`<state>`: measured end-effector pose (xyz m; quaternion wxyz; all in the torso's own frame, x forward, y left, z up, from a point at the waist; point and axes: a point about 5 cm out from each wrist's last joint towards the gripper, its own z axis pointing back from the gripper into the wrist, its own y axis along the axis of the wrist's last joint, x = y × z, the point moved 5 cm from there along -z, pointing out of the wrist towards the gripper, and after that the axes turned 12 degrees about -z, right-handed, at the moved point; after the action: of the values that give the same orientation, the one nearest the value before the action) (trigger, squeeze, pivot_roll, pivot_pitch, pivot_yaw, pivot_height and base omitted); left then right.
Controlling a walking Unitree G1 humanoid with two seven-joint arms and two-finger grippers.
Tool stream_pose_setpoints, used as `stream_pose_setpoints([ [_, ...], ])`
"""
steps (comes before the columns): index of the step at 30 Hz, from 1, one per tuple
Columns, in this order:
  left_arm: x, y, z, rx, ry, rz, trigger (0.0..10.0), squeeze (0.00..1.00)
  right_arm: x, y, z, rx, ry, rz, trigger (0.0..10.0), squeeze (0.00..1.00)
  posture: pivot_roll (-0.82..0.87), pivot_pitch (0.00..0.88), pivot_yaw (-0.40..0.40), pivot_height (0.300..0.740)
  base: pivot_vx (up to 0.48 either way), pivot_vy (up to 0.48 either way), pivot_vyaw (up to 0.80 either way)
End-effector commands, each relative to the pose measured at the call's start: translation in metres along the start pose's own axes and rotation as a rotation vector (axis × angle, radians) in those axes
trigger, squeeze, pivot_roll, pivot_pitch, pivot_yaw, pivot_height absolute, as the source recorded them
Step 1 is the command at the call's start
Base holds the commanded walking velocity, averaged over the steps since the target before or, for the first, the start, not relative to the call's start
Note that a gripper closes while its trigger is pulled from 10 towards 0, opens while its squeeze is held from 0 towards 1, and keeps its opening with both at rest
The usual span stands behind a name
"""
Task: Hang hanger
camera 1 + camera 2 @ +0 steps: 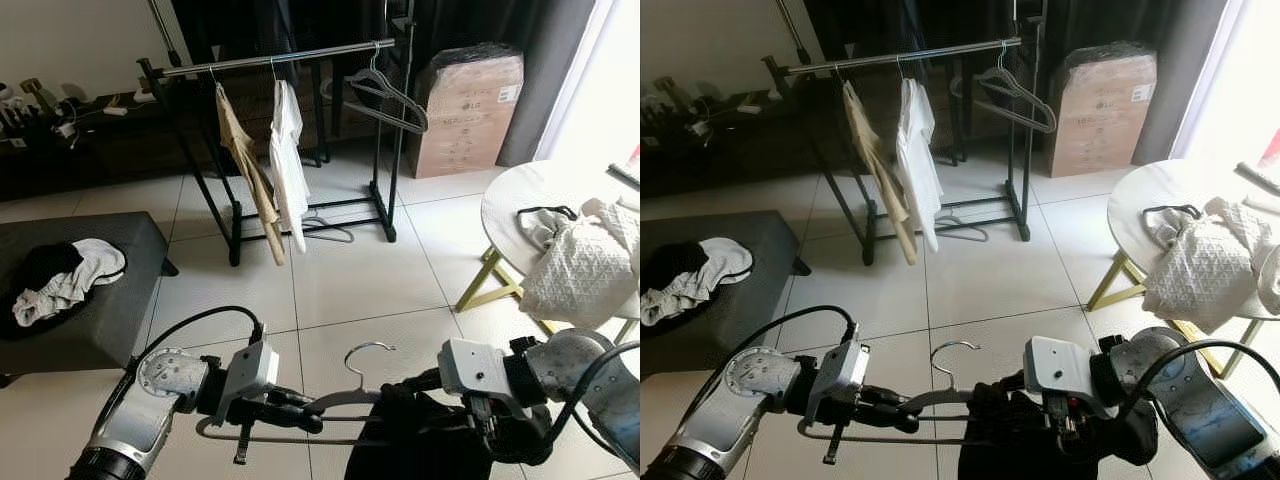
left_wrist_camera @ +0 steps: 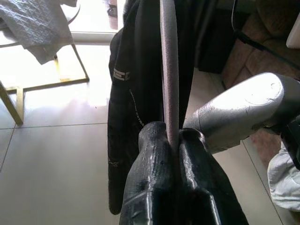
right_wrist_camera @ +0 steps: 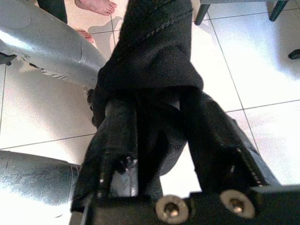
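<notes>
Left gripper (image 1: 300, 412) is clamped on the hanger (image 1: 345, 395), right gripper (image 1: 425, 395) pinches the black garment (image 1: 400, 440) draped on it — low over the tiles, well short of the rack (image 1: 270, 58). Risk: uneven pulling slides the garment off.

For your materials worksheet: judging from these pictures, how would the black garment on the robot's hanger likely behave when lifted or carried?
Probably floppy: the black garment sags below the hanger and bunches between the right gripper fingers. It likely swings when carried. The left gripper pinches the hanger's stiff arm, which seems to keep its shape.
</notes>
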<state>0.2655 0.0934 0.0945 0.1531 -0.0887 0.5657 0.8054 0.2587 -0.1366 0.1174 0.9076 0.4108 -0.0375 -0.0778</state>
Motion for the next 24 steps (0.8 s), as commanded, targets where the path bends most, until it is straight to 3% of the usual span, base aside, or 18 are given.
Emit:
stream_pose_setpoints([
  [1,-0.004,0.004,0.001,0.001,0.001,-0.040,10.0,0.00,-0.005,0.000,-0.005,0.000,0.032,0.010,0.0,0.00,-0.20,0.130,0.074,0.740,0.000,0.000,0.00],
  [5,-0.006,0.005,-0.001,0.005,0.004,-0.042,10.0,0.00,-0.011,-0.003,-0.007,-0.020,0.068,0.014,0.0,0.00,-0.20,0.131,0.073,0.740,0.000,0.000,0.00],
  [6,-0.006,0.005,-0.002,0.007,0.006,-0.044,10.0,0.00,-0.012,-0.004,-0.009,-0.025,0.073,0.014,2.1,0.00,-0.20,0.132,0.073,0.740,0.000,0.000,0.00],
  [7,-0.006,0.005,-0.002,0.008,0.007,-0.044,10.0,0.00,-0.012,-0.004,-0.009,-0.026,0.075,0.013,2.9,0.00,-0.20,0.133,0.073,0.740,0.000,0.000,0.00],
  [8,-0.006,0.005,-0.003,0.009,0.007,-0.044,10.0,0.00,-0.013,-0.006,-0.010,-0.035,0.080,0.015,10.0,0.00,-0.20,0.133,0.073,0.740,0.000,0.000,0.00],
  [15,-0.006,0.004,-0.002,0.001,0.010,-0.048,10.0,0.00,-0.018,-0.007,-0.016,-0.034,0.111,0.005,10.0,0.00,-0.20,0.136,0.075,0.740,0.000,0.000,0.00],
  [16,-0.007,0.004,-0.003,-0.001,0.011,-0.049,10.0,0.00,-0.017,-0.006,-0.016,-0.033,0.110,0.005,10.0,0.47,-0.20,0.138,0.075,0.740,0.000,0.000,0.00],
  [17,-0.007,0.004,-0.003,-0.001,0.011,-0.049,10.0,0.00,-0.017,-0.006,-0.016,-0.030,0.109,-0.001,10.0,1.00,-0.20,0.138,0.075,0.740,0.000,0.000,0.00],
  [21,-0.007,0.004,-0.003,-0.003,0.012,-0.050,10.0,0.00,-0.016,-0.006,-0.017,-0.026,0.105,-0.009,10.0,1.00,-0.20,0.140,0.075,0.740,0.000,0.000,0.00],
  [22,-0.007,0.004,-0.003,-0.004,0.011,-0.051,10.0,0.00,-0.016,-0.007,-0.018,-0.028,0.105,-0.011,10.0,0.36,-0.20,0.142,0.075,0.740,0.000,0.000,0.00],
  [23,-0.007,0.004,-0.004,-0.003,0.011,-0.051,10.0,0.00,-0.017,-0.007,-0.018,-0.026,0.108,-0.015,10.0,0.00,-0.20,0.142,0.075,0.740,0.000,0.000,0.00],
  [24,-0.007,0.004,-0.004,-0.003,0.011,-0.051,10.0,0.00,-0.018,-0.008,-0.019,-0.024,0.112,-0.020,10.0,0.00,-0.20,0.142,0.075,0.740,0.000,0.000,0.00],
])
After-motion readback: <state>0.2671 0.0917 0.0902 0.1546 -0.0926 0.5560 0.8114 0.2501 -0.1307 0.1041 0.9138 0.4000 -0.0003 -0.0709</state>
